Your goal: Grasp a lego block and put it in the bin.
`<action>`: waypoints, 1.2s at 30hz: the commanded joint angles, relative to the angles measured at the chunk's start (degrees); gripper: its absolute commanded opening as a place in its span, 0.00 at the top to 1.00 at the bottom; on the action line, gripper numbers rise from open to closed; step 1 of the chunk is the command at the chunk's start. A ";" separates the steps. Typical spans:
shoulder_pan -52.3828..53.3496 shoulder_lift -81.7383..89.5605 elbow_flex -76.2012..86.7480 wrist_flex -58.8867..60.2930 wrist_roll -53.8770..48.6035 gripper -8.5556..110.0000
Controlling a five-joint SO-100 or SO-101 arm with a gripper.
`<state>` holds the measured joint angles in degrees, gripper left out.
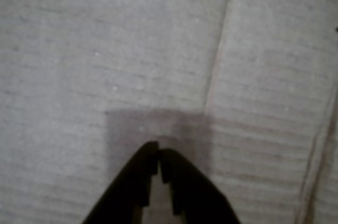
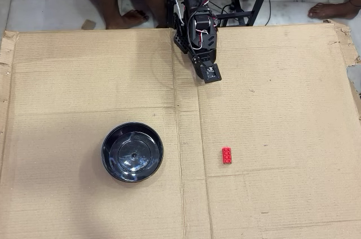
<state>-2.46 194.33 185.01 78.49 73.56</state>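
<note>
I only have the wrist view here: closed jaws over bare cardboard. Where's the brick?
Observer: The brick lies on the cardboard, well beyond the gripper, lower right of it in the overhead view.
Operator: And the bin?
Observer: The bin sits left of the brick in the overhead view, across a crease, roughly level with it.
Operator: Anything in it?
Observer: No, it's empty; only its rings show.
Operator: Is the brick touching anything?
Observer: No, it lies alone, long side pointing up and down the picture.
</note>
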 commanded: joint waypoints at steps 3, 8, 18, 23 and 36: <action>0.18 -0.53 0.79 3.52 0.53 0.93; 0.18 -0.53 0.79 3.52 0.53 0.93; 0.26 -0.53 0.79 3.52 0.09 0.93; 0.35 -0.53 0.79 3.16 -0.09 0.93; 0.44 -0.53 -0.26 2.99 -0.18 0.93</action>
<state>-2.46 194.33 185.01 78.49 73.56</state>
